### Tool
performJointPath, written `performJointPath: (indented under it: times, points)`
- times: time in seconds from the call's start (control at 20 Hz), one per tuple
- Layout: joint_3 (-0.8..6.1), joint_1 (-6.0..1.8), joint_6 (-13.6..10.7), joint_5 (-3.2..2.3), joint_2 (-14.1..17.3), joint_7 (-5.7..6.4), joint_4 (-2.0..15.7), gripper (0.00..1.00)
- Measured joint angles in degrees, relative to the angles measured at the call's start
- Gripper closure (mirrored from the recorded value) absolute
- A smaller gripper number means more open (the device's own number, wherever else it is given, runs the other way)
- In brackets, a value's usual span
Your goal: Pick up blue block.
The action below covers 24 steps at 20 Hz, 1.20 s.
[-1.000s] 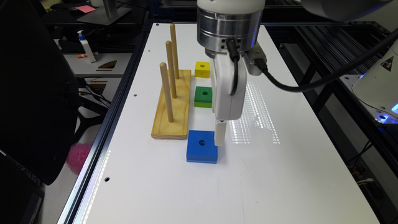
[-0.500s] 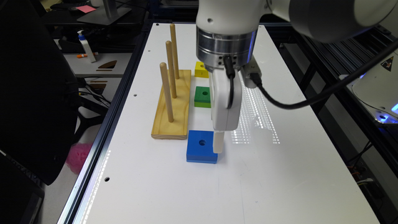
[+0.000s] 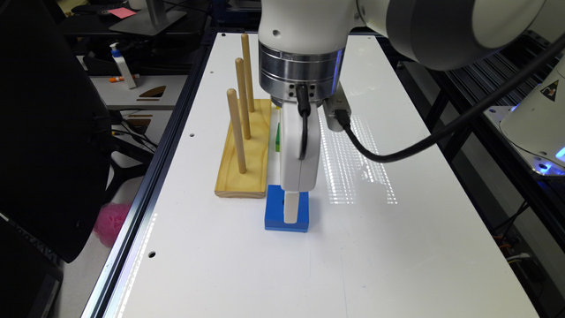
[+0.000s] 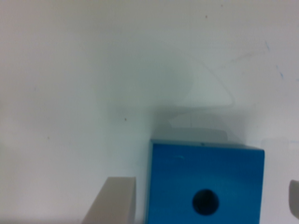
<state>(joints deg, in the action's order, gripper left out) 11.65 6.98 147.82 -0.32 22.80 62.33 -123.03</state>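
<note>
The step in hand, as I judge it, is the final lowering of the claw (image 3: pixel 291 212) around the blue block (image 3: pixel 276 207) before closing. To do it well, the arm should come straight down with no sideways drift, so neither finger catches the block's top face or pushes it across the smooth white table (image 3: pixel 397 247). The fingers should reach well down the block's side walls, stopping just short of the table, and only then close evenly so the flat block does not twist or tip.

In the wrist view the claw is released: one pale finger (image 4: pixel 114 200) stands just beside one side wall of the blue block (image 4: pixel 205 172), with a narrow gap, and the edge of the other finger (image 4: pixel 294 198) appears beyond the opposite wall, slightly farther off. The block sits between them, its round centre hole visible, a little nearer to the first finger. A small centring correction may help, otherwise the nearer finger will slide the block before the grip sets.

In the exterior view the blue block lies flat on the table, just beside the near end of the wooden peg base (image 3: pixel 245 150), to the exterior view's right of it, with the claw directly over it.
</note>
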Motion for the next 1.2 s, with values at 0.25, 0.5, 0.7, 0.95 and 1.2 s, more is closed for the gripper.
performJointPath:
  times: [0.25, 0.5, 0.7, 0.95, 1.2]
  points:
    - [-0.01, 0.00, 0.03, -0.04, 0.43, 0.00, 0.16, 0.00]
    - [-0.16, 0.00, 1.72, -0.28, 2.59, 0.00, 0.25, 0.00]
    - [-0.23, 0.01, 2.99, -0.39, 4.04, 0.00, 0.57, 0.00]
    - [-0.24, 0.01, 2.99, -0.40, 4.06, 0.00, 0.86, 0.00]
    - [-0.24, 0.01, 2.99, -0.40, 4.12, 0.00, 0.89, 0.00]
